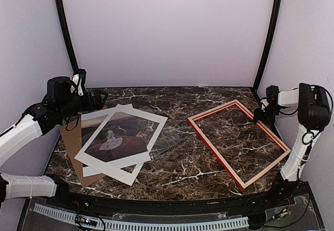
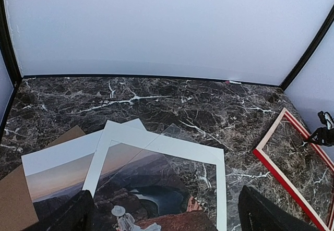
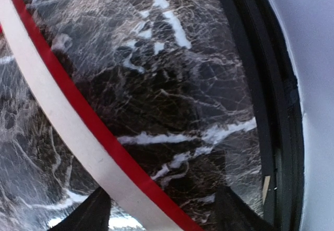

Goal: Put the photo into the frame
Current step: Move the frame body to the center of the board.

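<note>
The photo (image 1: 107, 142) lies at the left of the marble table, its white-dressed figure (image 2: 122, 218) showing through the window of a white mat (image 1: 151, 121) that rests askew on it. The red frame (image 1: 214, 152) lies flat at the right, pale side edge showing. My left gripper (image 1: 96, 99) hovers open over the near part of the mat and photo, with fingertips wide apart in the left wrist view (image 2: 167, 218). My right gripper (image 1: 261, 113) is partway along the frame's right side. Its open fingers (image 3: 162, 215) straddle the red and pale rail (image 3: 83, 142).
A plain brown backing board (image 1: 70, 137) pokes out under the photo at the far left. A clear pane (image 2: 182, 132) lies partly under the mat. The black border (image 3: 261, 111) of the table runs close to the right gripper.
</note>
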`<action>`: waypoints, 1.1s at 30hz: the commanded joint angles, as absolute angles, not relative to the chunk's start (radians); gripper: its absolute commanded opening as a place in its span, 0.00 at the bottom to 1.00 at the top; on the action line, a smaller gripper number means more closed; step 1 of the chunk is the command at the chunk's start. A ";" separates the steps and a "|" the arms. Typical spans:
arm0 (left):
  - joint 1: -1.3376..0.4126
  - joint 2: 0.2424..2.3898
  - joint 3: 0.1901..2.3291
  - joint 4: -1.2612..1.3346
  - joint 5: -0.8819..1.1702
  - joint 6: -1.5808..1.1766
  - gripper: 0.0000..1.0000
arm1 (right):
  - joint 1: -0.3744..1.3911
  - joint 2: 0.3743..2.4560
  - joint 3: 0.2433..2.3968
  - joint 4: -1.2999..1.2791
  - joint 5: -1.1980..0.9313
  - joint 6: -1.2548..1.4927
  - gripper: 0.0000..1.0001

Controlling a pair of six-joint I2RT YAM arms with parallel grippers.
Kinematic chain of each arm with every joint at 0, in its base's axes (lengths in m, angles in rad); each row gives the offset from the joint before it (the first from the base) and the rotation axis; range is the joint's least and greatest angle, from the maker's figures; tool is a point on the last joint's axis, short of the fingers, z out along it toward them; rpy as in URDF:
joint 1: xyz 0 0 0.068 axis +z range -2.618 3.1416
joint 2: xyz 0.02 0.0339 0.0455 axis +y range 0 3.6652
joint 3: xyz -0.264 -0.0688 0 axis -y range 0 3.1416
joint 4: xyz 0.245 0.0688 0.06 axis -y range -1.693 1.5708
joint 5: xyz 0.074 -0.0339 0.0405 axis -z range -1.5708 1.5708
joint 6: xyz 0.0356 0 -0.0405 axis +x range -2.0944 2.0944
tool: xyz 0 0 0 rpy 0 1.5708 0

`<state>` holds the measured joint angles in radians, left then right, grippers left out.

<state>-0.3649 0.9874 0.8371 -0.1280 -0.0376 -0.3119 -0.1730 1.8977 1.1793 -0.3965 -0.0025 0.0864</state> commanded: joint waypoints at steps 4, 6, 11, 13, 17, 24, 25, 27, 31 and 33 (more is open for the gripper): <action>-0.371 0.973 0.843 -0.104 -0.039 -0.323 0.99 | -0.135 1.851 1.101 -0.355 -0.047 0.122 0.54; -0.371 0.978 0.844 -0.104 -0.041 -0.327 0.99 | -0.108 1.839 1.078 -0.351 -0.026 0.132 0.49; -0.371 1.000 0.848 -0.116 -0.062 -0.353 0.99 | -0.047 1.810 1.034 -0.339 -0.005 0.176 0.37; -0.371 1.015 0.848 -0.122 -0.077 -0.371 0.99 | -0.023 1.790 1.017 -0.325 -0.005 0.204 0.34; -0.371 1.066 0.849 -0.130 -0.095 -0.385 0.99 | -0.006 1.762 0.989 -0.288 0.003 0.257 0.30; -0.371 1.227 0.869 -0.150 -0.116 -0.407 0.99 | 0.109 1.795 0.996 -0.278 -0.071 0.262 0.31; -0.371 1.257 0.875 -0.152 -0.121 -0.410 0.99 | 0.123 1.800 0.998 -0.280 -0.072 0.259 0.32; -0.370 1.297 0.884 -0.160 -0.136 -0.414 0.99 | 0.139 1.800 0.994 -0.289 -0.064 0.255 0.36; -0.364 1.348 0.900 -0.192 -0.170 -0.420 0.99 | 0.142 1.759 1.002 -0.319 0.033 0.249 0.58; -0.353 1.354 0.897 -0.192 -0.172 -0.420 0.99 | 0.147 1.716 1.013 -0.339 0.065 0.246 0.63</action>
